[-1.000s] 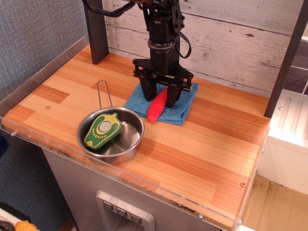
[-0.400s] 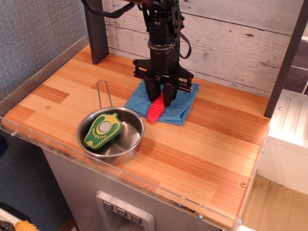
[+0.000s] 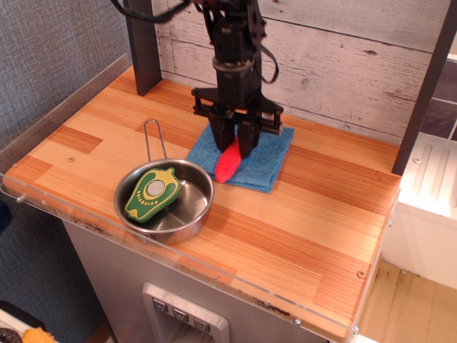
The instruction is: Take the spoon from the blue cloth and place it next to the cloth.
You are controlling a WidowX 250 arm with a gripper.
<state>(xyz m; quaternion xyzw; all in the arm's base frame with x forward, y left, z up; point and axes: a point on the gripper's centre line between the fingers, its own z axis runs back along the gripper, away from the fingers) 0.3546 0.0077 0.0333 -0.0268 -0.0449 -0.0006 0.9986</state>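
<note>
Over the last second the black robot gripper [image 3: 235,143] has drawn its two fingers in from a wide straddle until they pinch the upper part of the ribbed bright-red plastic handle of the spoon [image 3: 228,163], and the handle's free end now points a little more toward the pan than it did. This suggests the grasp is made and the lift is the step about to begin, though the spoon still seems to rest on the small square blue terry cloth [image 3: 265,161], its lower tip at the cloth's front edge; its silver bowl is hidden behind the fingers. The placing beside the cloth is not yet done. The round steel pan with the thin wire handle [image 3: 191,212], just beside the cloth's front-left corner, holds a green and yellow pepper-shaped toy [image 3: 151,193] leaning against its left wall.
</note>
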